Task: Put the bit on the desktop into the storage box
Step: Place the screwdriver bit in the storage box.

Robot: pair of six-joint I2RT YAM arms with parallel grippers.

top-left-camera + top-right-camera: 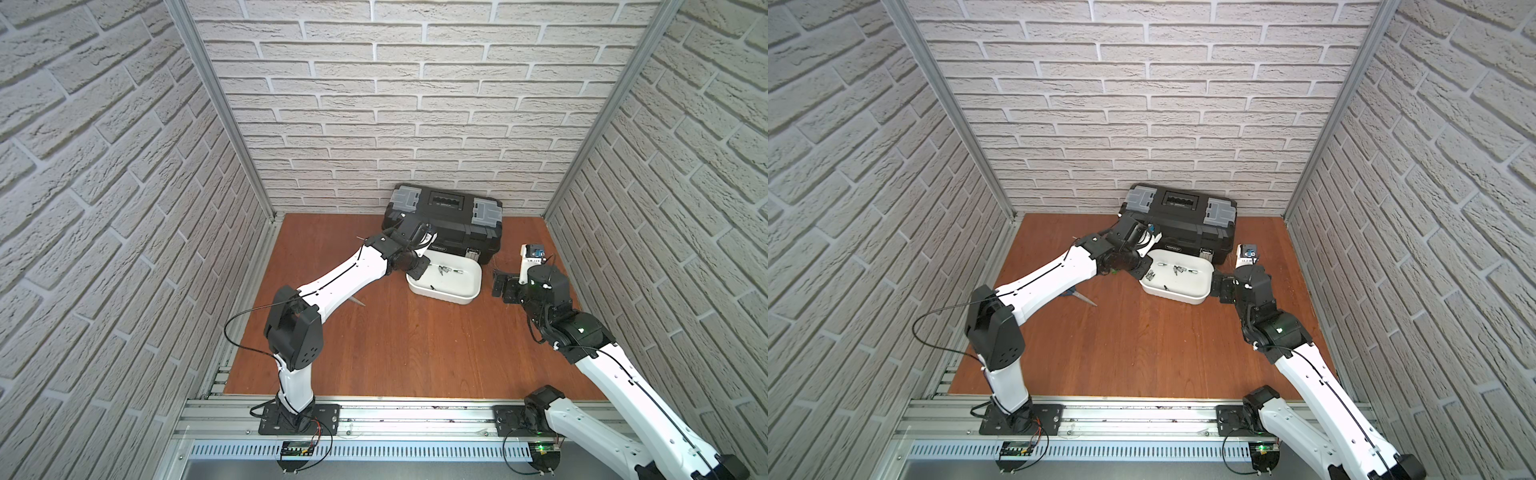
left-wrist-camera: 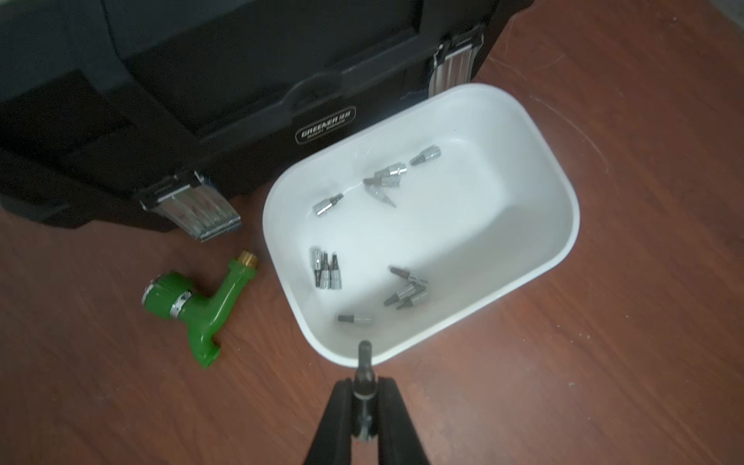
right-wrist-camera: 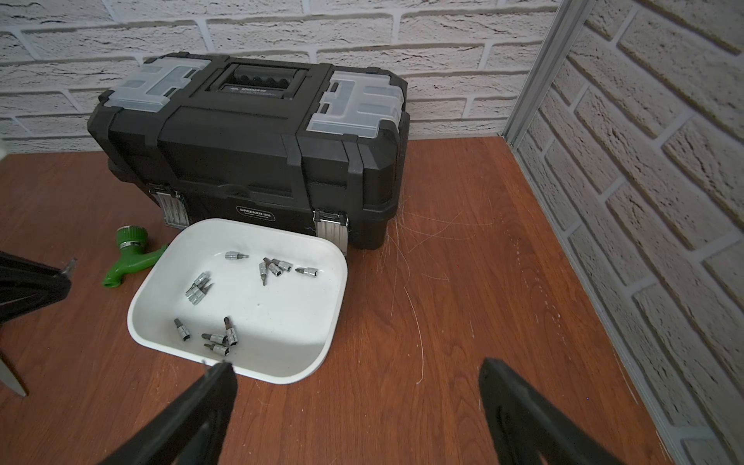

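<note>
Left wrist: noted left gripper (image 2: 364, 406) clamped on bit (image 2: 364, 358), tip projecting forward, over near rim of storage box (image 2: 561, 193). Right wrist: noted right gripper (image 3: 358, 368) spread wide over desktop (image 3: 443, 322), just beside storage box. Top: bit too small to discern.

Smooth reddish wood grain with thin scratches on the worktop (image 3: 443, 322). Shiny, smooth white plastic for the box (image 3: 290, 314); bright metal for the bits (image 3: 308, 271). Dull black plastic on the toolbox (image 3: 241, 161), shiny metal clasps (image 3: 332, 227). Glossy green plastic hose nozzle (image 2: 193, 298), brassy tip.
</note>
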